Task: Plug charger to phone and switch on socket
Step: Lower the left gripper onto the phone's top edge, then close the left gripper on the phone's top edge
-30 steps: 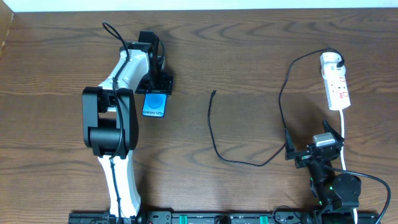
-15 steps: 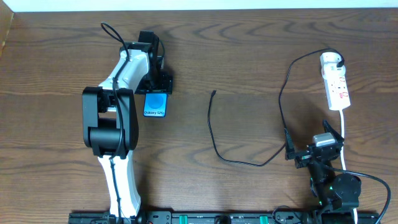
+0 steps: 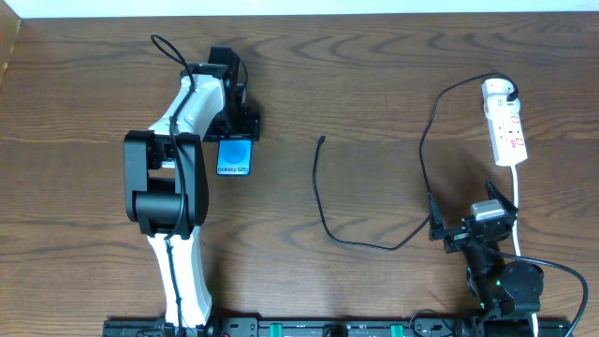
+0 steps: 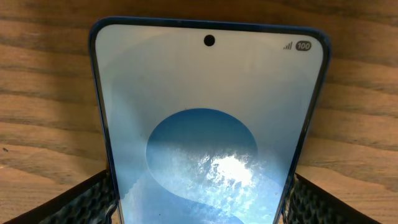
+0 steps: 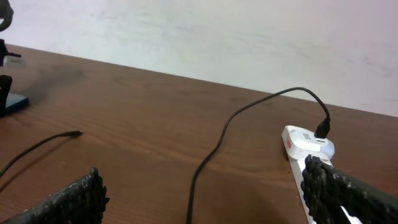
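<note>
Blue-lit phone [image 3: 234, 157] sits at the table's 10 o'clock, clamped by my left gripper [image 3: 235, 136]. The charger tip [image 3: 321, 141] lies loose near centre, well apart from it. The adapter is already in the socket [image 3: 506, 131] at 2 o'clock. My right gripper [image 3: 471, 215] gapes empty at 5. I judge plugging and switching remain.

- The phone [image 4: 208, 124] is sitting between the two ribbed fingers [image 4: 78, 202] of the left tool [image 4: 202, 205], both touching its edges.
- Its screen [image 4: 205, 81] is glowing pale blue above the wooden desk [image 4: 43, 81].
</note>
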You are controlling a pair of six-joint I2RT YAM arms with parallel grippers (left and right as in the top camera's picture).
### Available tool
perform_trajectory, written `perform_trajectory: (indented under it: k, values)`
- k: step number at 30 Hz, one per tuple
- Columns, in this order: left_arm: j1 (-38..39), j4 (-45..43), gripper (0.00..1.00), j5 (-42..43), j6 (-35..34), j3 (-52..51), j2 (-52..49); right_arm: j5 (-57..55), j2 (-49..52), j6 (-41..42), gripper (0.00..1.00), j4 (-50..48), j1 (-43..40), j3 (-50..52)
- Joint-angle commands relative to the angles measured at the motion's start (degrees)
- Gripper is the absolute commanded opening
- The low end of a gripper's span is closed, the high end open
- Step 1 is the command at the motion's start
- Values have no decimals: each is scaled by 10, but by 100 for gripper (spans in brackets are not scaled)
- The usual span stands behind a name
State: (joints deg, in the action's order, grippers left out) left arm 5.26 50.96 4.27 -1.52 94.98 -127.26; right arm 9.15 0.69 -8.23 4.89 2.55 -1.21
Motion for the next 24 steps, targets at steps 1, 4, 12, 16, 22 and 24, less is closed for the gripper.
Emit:
perform_trajectory:
  k: [1,4,12,16,22,24]
  values:
    - [-1,21,84,12,-7,-22,-13,-2,-4,-6,99,0,9,3]
    - [-1,31,84,13,-2,-22,-13,-2,-4,-6,99,0,9,3]
    - [-1,40,84,12,19,-22,-13,-2,-4,-6,99,0,9,3]
    - [-1,43,92,12,22,-22,-13,-2,-4,-6,99,0,9,3]
    - [-1,58,97,12,63,-22,-13,-2,-4,-6,99,0,9,3]
    - [-1,61,97,12,71,-22,-13,-2,-4,-6,99,0,9,3]
